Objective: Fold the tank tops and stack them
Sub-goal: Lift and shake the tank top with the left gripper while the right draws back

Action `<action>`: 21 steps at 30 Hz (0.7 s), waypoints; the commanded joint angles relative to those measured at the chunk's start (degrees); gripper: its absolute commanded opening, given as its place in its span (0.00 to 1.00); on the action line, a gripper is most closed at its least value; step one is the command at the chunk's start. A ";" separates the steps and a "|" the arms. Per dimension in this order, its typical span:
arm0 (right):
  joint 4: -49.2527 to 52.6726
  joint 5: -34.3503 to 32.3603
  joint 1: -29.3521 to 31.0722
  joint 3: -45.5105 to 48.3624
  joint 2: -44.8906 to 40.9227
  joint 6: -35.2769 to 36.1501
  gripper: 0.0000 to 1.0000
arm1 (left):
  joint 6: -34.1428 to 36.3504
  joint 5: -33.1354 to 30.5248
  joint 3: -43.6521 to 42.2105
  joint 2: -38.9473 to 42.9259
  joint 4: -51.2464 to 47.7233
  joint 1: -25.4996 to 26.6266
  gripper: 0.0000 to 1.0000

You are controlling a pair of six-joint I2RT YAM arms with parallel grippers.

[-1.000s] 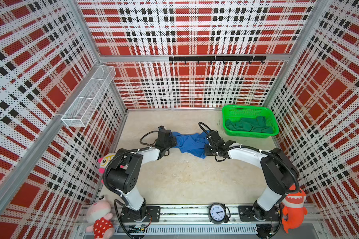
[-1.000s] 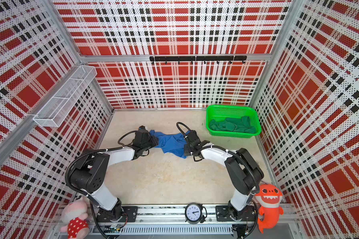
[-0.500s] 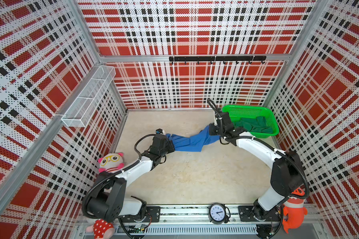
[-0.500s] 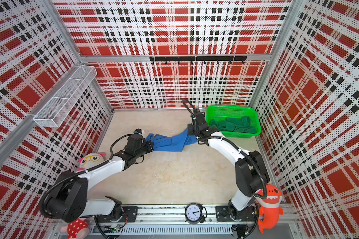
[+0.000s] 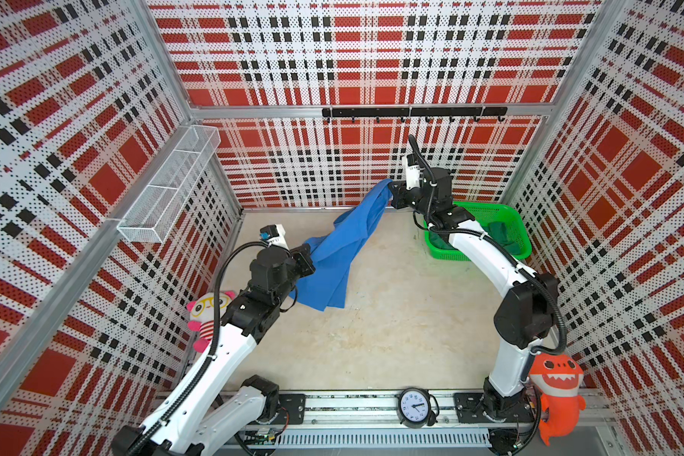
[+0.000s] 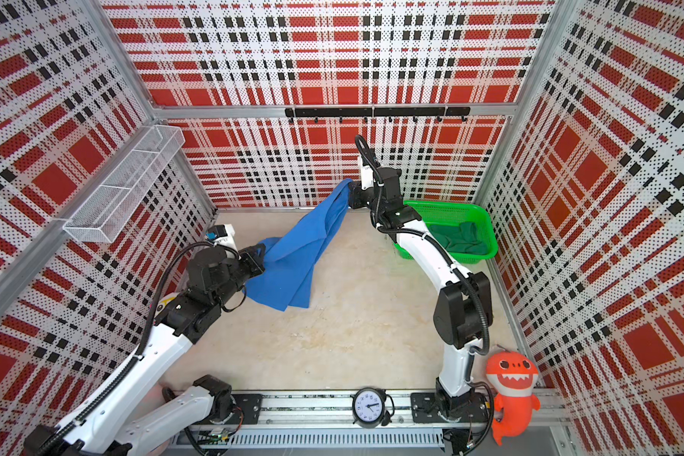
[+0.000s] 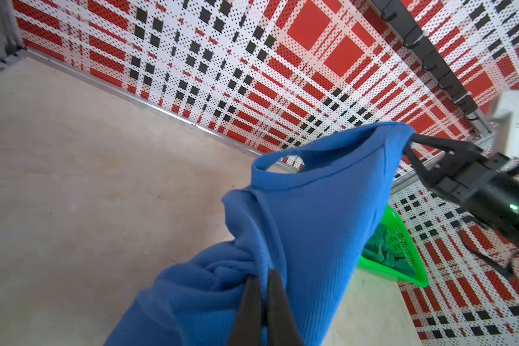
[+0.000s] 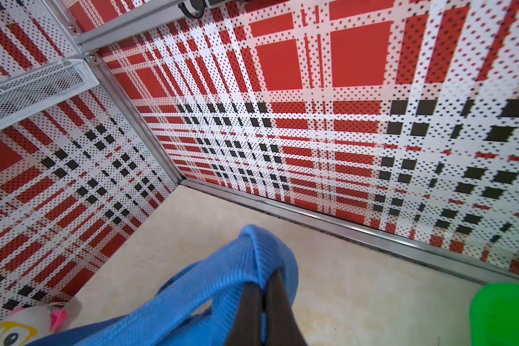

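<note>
The royal blue tank top [image 5: 344, 244] [image 6: 297, 256] hangs off the table, stretched slantwise between my two grippers, its lower part drooping toward the table. My left gripper [image 5: 309, 252] [image 7: 262, 274] is shut on a bunched edge at the low left end. High near the back wall, my right gripper [image 5: 391, 189] [image 8: 262, 283] is shut on a strap at the upper end. The dark green tank top [image 5: 502, 233] [image 6: 461, 237] lies crumpled inside the green basket [image 5: 486, 207] at the back right.
A white wire shelf [image 5: 170, 185] juts from the left wall and a black hook rail [image 5: 411, 112] runs along the back wall. A clock [image 5: 413, 406] stands on the front rail. Plush toys sit at the left [image 5: 206, 312] and front right [image 5: 557, 379].
Both grippers have lifted the blue tank top off the table. The right one rose toward the back wall, the left one drew back to the left, and the cloth now hangs spread between them.
</note>
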State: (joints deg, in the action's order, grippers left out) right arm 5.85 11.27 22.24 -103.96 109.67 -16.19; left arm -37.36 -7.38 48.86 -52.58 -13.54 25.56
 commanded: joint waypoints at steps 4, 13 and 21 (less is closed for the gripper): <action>4.96 7.62 -5.11 -14.14 12.62 -2.41 0.08 | -17.07 3.29 -15.48 -0.44 15.42 16.70 0.00; 22.39 0.00 -7.00 -19.84 11.36 -2.64 0.91 | -4.48 7.51 -5.01 -12.09 18.50 24.38 0.77; 22.59 -3.25 -1.14 15.09 -11.08 -3.32 0.78 | 0.76 11.52 -7.23 -17.21 17.55 0.06 0.41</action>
State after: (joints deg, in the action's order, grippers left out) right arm 27.07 9.52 18.46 -95.92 104.25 -19.38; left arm -40.75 3.03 43.81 -65.58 5.54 29.58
